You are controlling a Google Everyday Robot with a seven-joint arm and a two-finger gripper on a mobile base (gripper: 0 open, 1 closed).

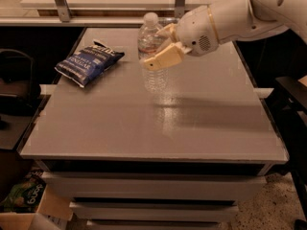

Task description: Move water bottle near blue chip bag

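Observation:
The clear ribbed water bottle (153, 56) with a white cap stands upright, held just above or on the grey table (144, 128), a little left of centre at the back. My gripper (160, 47) comes in from the right on the white arm and is shut on the bottle's upper body; a beige finger (163, 59) crosses its front. The blue chip bag (88, 63), dark navy with white lettering, lies flat on the table's left side, about a hand's width left of the bottle.
A silver can lies at the table's back edge behind the bottle, partly hidden. A white shelf with metal posts (60, 1) runs behind. A dark chair (14, 80) stands left, another dark frame (292, 99) right. A cardboard box with a green bag (24, 200) sits on the floor.

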